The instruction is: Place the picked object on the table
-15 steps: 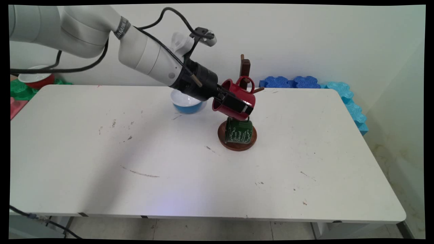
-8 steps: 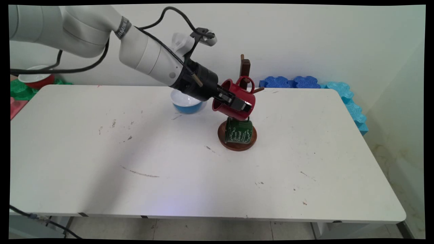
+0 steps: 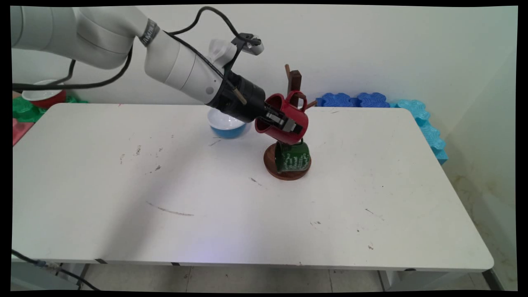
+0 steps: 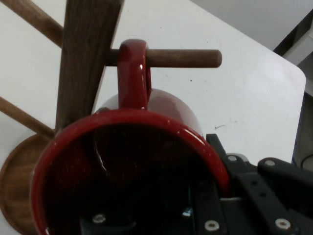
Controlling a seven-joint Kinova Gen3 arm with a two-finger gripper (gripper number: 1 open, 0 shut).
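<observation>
Red enamel mug (image 3: 283, 123) sits at frame centre of the main view, right at the gripper (image 3: 284, 125), its handle looped over a peg of the wooden mug stand (image 4: 83, 63) in the hand view. Its lower rim is cut off there, and one finger is hidden inside. Both fingers pinch the mug's wall. Below hangs a green mug (image 3: 293, 159); a blue bowl (image 3: 227, 123) lies left.

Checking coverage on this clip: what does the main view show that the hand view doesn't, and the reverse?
Only the main view shows the green mug hanging low on the rack, the blue bowl behind the arm, and the blue foam pieces. Only the hand view shows close up the red mug's handle looped over a wooden peg. Both show the red mug, the gripper and the rack's base.
</observation>
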